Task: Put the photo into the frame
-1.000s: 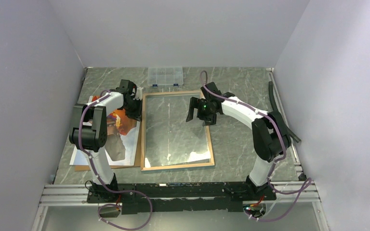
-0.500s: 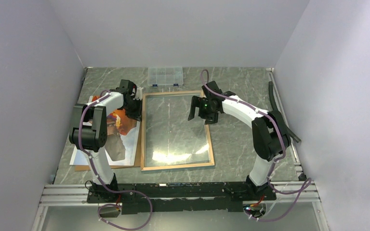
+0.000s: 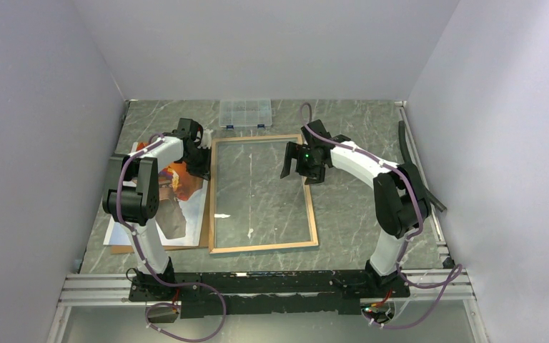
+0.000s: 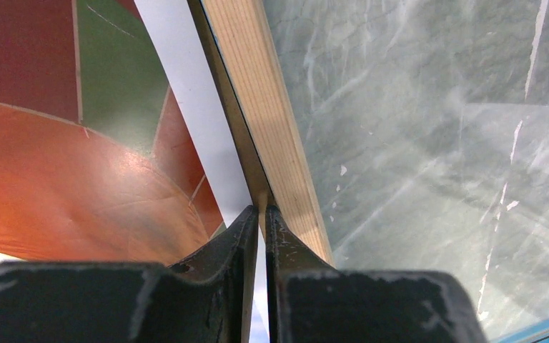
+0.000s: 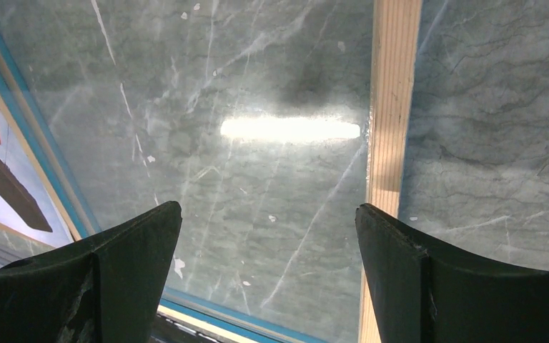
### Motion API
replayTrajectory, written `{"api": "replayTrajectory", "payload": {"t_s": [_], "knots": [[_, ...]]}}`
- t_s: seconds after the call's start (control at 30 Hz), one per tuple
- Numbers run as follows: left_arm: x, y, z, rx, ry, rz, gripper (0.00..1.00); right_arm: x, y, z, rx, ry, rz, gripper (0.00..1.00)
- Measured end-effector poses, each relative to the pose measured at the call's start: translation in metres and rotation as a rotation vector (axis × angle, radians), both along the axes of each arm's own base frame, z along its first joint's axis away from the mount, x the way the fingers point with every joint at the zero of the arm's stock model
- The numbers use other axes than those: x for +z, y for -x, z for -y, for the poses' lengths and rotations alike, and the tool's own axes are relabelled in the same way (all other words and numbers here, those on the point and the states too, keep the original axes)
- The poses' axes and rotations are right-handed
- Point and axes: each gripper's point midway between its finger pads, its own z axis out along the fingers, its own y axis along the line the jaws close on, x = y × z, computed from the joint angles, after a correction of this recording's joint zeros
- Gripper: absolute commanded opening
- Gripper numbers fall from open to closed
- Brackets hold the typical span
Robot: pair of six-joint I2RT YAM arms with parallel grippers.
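Note:
The frame (image 3: 313,214) lies wood-coloured back up in the middle of the table, and the marble shows through its clear pane. My left gripper (image 3: 204,163) is shut just beside the frame's left rim (image 4: 271,121) near its far corner, in the left wrist view (image 4: 262,211). The photo (image 3: 180,204), an orange-red balloon print, lies face up just left of the frame and shows in the left wrist view (image 4: 64,164). My right gripper (image 3: 294,163) is open and empty above the pane, just inside the right rim (image 5: 393,107). Its jaws stand wide apart (image 5: 268,214).
A thin brown backing board (image 3: 121,249) lies under the photo at the left. A small clear compartment box (image 3: 244,114) stands at the back beyond the frame. A dark strip (image 3: 413,161) runs along the right wall. Grey walls close in three sides.
The glare on the pane has shrunk and shifted left, so the frame's tilt has changed slightly. My right gripper has edged a little farther back and right. The left gripper stays shut.

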Motion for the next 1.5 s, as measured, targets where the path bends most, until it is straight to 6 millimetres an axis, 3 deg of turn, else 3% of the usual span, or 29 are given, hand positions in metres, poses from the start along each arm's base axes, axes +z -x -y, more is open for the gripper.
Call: {"api": "replayTrajectory", "payload": {"t_s": [0.53,0.97,1.1,1.5], "knots": [[0.000,0.000,0.001,-0.002,0.006,0.000,0.13,0.003,-0.004,0.006,-0.024,-0.007,0.006,0.96],[-0.001,0.001,0.006,-0.013,0.010,-0.002,0.12,0.023,0.001,0.035,-0.116,-0.047,0.051,0.96],[-0.002,0.002,0.017,-0.036,0.017,-0.005,0.12,0.024,0.003,0.043,-0.138,-0.057,0.057,0.96],[-0.002,0.003,0.078,-0.159,0.036,-0.002,0.12,0.036,0.005,0.053,-0.162,-0.079,0.084,0.97]]}}
